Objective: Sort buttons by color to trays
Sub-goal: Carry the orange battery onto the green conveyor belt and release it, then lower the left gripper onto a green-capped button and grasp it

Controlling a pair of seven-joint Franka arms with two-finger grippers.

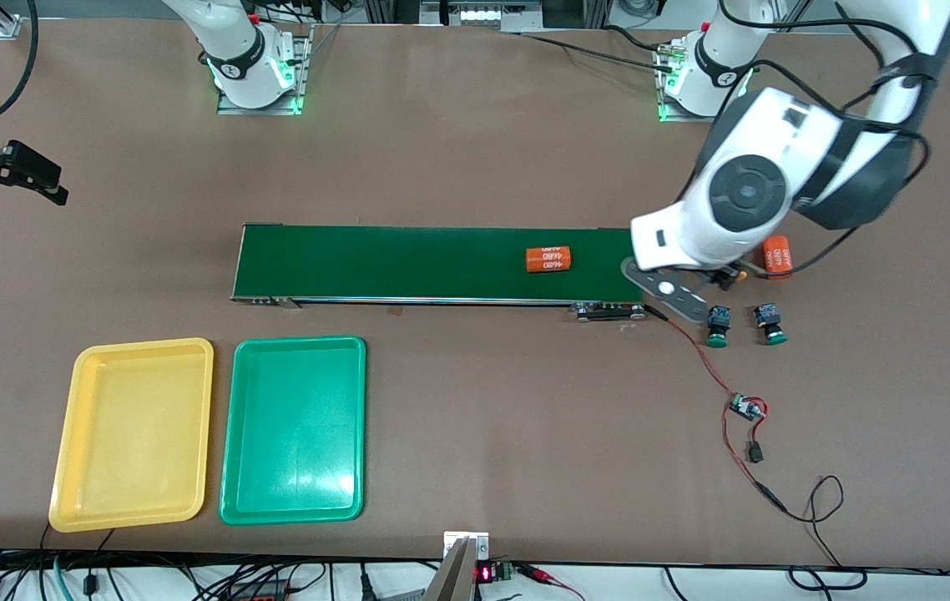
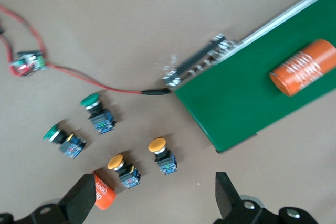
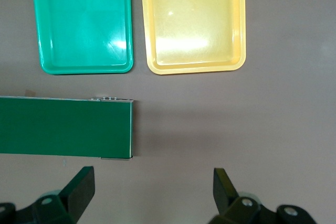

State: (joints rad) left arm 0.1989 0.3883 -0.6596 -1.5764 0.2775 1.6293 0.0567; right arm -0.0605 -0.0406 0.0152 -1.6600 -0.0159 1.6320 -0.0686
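our left pincer (image 2: 152, 203) hangs spread and empty over the two yellow-capped buttons (image 2: 124, 170) (image 2: 162, 155) at the left arm's end of the worktop (image 1: 475, 150), just off the end of the conveyor belt (image 1: 433, 263). both lie on their sides, long axes roughly parallel, caps toward the front camera. the two green-capped buttons (image 1: 718, 326) (image 1: 770, 324) lie beside each other nearer to that camera, also on their sides, caps the same way. an orange cylinder (image 1: 776, 255) lies close by the yellow pair; another orange cylinder (image 1: 548, 259) lies on the belt. a red wire (image 1: 696, 355) runs from the belt's end to a small circuit board (image 1: 747, 407). our right pincer (image 3: 152, 192) waits spread and empty over bare worktop near the belt's right-arm end. the yellow tray (image 1: 134, 434) and green tray (image 1: 294, 430) sit side by side, empty, nearer the camera than the belt.
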